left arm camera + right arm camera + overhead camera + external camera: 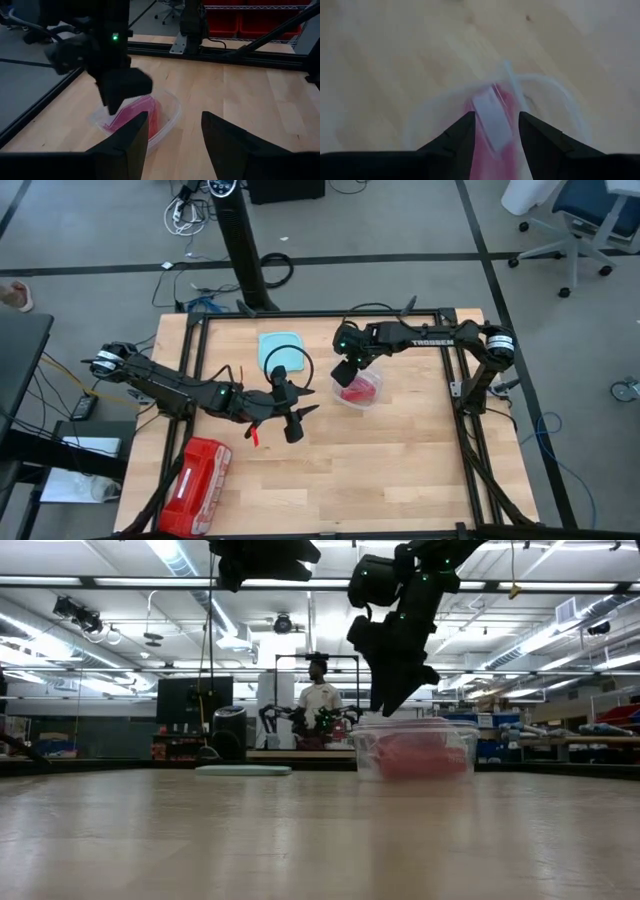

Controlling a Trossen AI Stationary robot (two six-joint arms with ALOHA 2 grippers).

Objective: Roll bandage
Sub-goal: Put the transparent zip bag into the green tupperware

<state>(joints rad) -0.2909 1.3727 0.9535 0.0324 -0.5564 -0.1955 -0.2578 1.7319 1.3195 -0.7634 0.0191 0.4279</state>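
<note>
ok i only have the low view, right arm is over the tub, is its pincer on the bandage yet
observer: no, the right pincer is open just above the bandage in the tub, not gripping it.
operator: can't find the left pincer here, where is it
observer: the left pincer is open, off to the tub's side nearer the left arm, facing it and holding nothing.
operator: anything else on the table i'm missing
observer: a red case lies by the table edge on the left arm's side, well away from the tub.

Overhead, table-level and wrist views share the container (360, 390).
</note>
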